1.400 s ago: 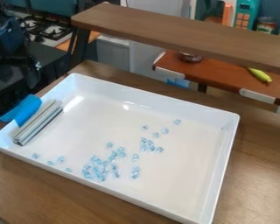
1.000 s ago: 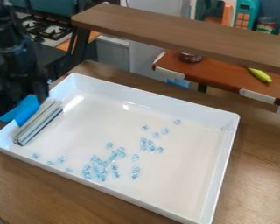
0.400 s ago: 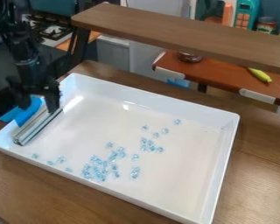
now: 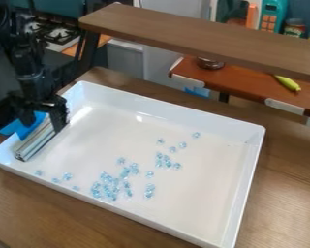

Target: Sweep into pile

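The black gripper (image 4: 43, 124) hangs over the tray's left end, open. Its two fingers stand apart, one over the blue handle (image 4: 31, 127) and the other by the upper end of the silvery bar (image 4: 35, 144). That bar leans along the left wall of the white tray (image 4: 239, 189), and part of it and of the handle is hidden behind the gripper. Light blue clear pieces lie scattered on the tray's floor: a dense cluster (image 4: 107, 186) near the front, a looser group (image 4: 164, 160) right of the middle, and several singles such as the piece (image 4: 68, 177) toward the front left.
Raised walls surround the tray, which stands on a brown wooden table (image 4: 284, 169). A wooden shelf (image 4: 203, 36) crosses above the table's back edge. Behind are a brown side counter with a yellow-green toy (image 4: 287, 83) and a stove (image 4: 53, 33) at the upper left.
From the upper left, the arm has come right and down to the tray's left end, lowering slightly more since the last earlier frame. The bar and blue pieces have not visibly moved.
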`<state>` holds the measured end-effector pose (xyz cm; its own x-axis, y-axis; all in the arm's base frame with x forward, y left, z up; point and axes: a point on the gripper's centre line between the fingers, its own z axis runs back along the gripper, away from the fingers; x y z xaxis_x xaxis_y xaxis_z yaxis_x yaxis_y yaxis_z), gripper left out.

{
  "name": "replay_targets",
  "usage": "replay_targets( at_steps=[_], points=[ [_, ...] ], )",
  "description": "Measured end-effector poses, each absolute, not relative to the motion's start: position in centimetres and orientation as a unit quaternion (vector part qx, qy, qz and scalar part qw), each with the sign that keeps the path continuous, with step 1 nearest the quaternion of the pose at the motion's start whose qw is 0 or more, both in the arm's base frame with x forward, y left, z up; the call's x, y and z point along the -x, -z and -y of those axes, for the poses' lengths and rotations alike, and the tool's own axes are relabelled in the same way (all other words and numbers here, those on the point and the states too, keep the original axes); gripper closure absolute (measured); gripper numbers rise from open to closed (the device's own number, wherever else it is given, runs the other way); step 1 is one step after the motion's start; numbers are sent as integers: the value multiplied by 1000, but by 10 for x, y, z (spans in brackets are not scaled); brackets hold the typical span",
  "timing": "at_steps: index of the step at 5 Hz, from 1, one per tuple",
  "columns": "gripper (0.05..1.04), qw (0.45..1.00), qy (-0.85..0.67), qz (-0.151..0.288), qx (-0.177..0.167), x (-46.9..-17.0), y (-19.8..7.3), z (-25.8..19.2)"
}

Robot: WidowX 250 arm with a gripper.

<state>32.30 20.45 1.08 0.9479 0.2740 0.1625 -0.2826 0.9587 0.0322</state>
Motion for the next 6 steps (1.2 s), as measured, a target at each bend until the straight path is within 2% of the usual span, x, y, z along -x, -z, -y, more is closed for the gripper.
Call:
replay_targets(
  at_steps=[3,4,5,6],
  points=[
    [83,988,-135,66,-43,-324,5,-206],
    [119,989,-124,58,-55,-323,6,-216],
    [453,991,-111,52,-58,-316,6,-224],
    [692,993,-98,36,-46,-304,12,-224]
  ],
)
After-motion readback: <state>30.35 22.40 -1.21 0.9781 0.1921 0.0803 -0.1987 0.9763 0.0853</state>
